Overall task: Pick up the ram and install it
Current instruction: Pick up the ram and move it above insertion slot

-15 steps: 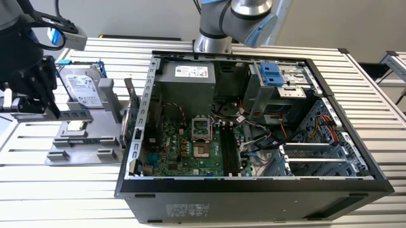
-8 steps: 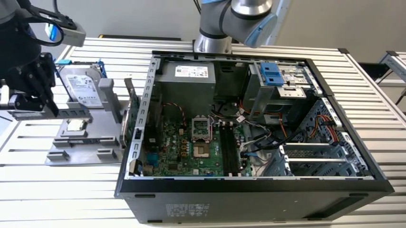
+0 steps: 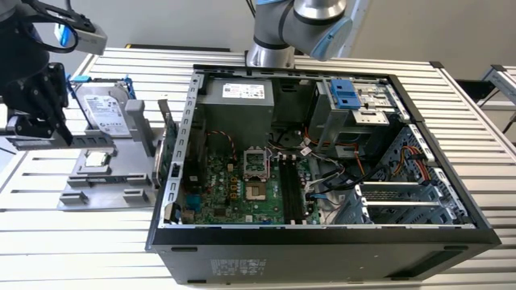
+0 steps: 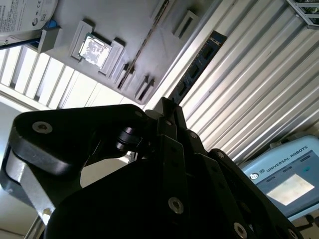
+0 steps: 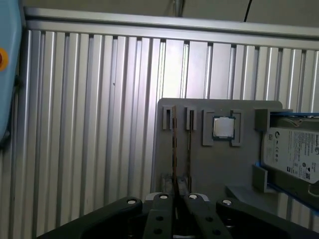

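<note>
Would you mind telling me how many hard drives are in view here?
1. The hard drive sits on the grey tray to the exterior view's left of the computer case, whose bays may hide others.

A ribbed silver tabletop (image 3: 81, 248) spread wide, light glancing off its slats. Behind it stood a plain grey wall (image 3: 177, 24), a metal frame (image 3: 501, 81) at the exterior view's right.
</note>
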